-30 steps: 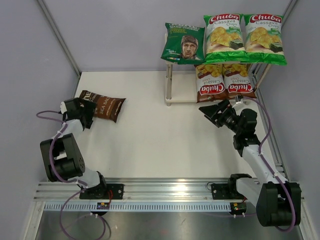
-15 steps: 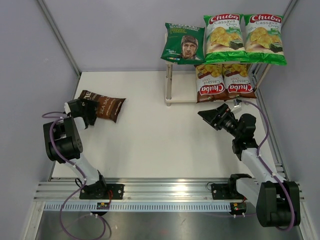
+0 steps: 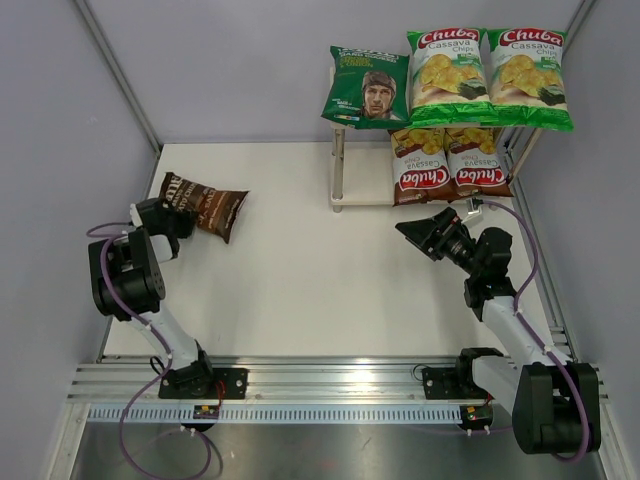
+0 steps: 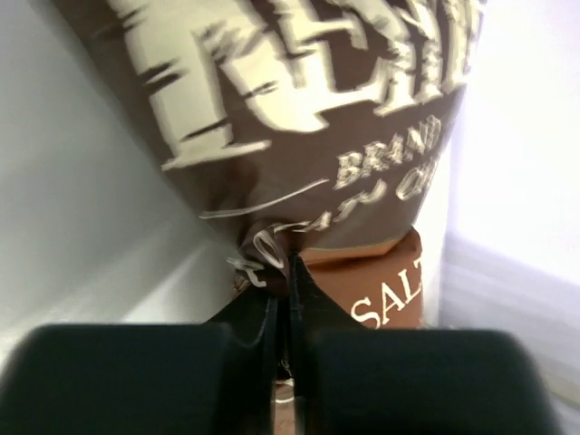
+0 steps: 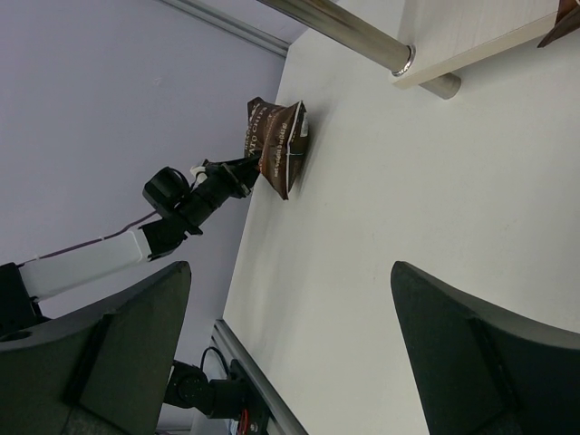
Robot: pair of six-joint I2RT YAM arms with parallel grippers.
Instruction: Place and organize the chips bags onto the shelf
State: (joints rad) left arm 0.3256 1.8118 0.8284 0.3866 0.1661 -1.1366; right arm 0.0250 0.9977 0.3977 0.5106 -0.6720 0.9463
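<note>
**Sea Salt bag pinched and tipped up, far left of the shelf**

Nearest the arm bases, the right claw [image 3: 420, 232] hung over the tabletop [image 3: 300, 285] just in front of the shelf [image 3: 362, 178]. It stopped short of the lower board and touched nothing. Its fingers [image 5: 109, 353] were spread wide, released, and its pose matched that of half a second before.

Well to the left of the shelf, near the tabletop's left edge, the left claw [image 3: 172, 214] was clenched on the Sea Salt bag [image 3: 208, 205]. The left wrist view showed its fingertips [image 4: 261, 317] pinching the middle of the bag's near long side. The end farther from the shelf stood tipped up off the tabletop, whereas half a second earlier the bag had lain flat. Its other end rested on the surface and pointed toward the shelf.

On the shelf's lower board the brown Chuba bags [image 3: 421, 165] stood side by side in the middle and right places. Their upper parts were hidden by the tier above.

On the top board the REAL bag [image 3: 365, 88] sat at the left. The green-white Chuba bags [image 3: 447, 75] filled the rest of that board, edge to edge.
</note>
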